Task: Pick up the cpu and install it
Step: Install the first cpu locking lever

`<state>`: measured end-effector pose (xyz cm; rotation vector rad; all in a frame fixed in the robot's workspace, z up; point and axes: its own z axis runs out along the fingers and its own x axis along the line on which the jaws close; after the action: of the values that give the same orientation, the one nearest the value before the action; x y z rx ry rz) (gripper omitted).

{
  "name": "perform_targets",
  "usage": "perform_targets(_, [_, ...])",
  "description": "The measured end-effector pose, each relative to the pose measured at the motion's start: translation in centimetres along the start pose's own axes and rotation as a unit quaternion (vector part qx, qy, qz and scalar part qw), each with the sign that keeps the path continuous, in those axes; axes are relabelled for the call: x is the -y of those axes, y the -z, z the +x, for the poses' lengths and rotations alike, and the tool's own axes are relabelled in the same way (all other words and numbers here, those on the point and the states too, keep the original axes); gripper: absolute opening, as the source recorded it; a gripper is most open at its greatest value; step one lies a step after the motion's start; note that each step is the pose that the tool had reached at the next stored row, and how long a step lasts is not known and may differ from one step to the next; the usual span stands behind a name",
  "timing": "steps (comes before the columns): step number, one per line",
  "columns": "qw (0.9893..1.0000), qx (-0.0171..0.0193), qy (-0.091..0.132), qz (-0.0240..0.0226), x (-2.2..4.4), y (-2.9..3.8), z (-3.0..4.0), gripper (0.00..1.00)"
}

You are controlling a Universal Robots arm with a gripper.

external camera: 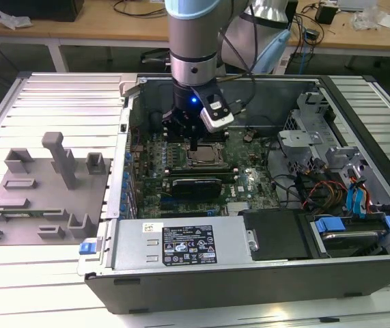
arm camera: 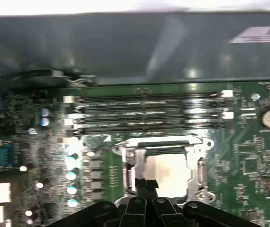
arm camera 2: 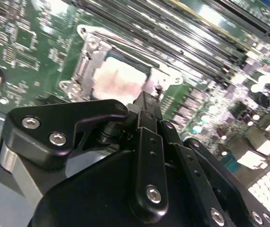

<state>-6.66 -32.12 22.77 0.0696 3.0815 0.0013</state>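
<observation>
Open computer case with the arm over the board. In both wrist views the black gripper (arm camera: 146, 184) is nearest the camera. Its two fingers (arm camera 2: 149, 123) are drawn together tip to tip, with nothing clamped between them.

Just beyond the tips lies the cpu (arm camera: 170, 172), a pale silvery square lying flat inside the metal socket frame (arm camera: 202, 170). The closed tips stand over one edge of the chip, not its middle. Whether they touch it cannot be told.

Past the socket run four parallel memory slots (arm camera: 149, 113) on the green motherboard (arm camera: 248, 156), and behind them rises the grey case wall (arm camera: 125, 47).

In the exterior view the power supply (external camera: 181, 246) lies closest, along the near side of the case. The socket is farther in, with the gripper meeting it on the side toward the exterior view's left, and the arm (external camera: 193, 41) rises straight above it. A drive cage with blue cables (external camera: 348, 198) fills the case toward the exterior view's right.

Grey fixture blocks (external camera: 44, 184) stand on the slatted table (external camera: 65, 102), close beside the case toward the exterior view's left. Wooden benches (external camera: 113, 27) lie farthest back.
</observation>
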Motion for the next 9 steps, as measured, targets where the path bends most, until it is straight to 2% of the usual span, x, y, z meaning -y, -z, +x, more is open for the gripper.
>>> perform_targets(5, [1.0000,0.0088,0.000,-0.0004,0.08,0.10,1.79,0.11])
perform_targets(9, [0.9999,0.0117,0.000,-0.0005,0.11,0.14,2.39,0.11])
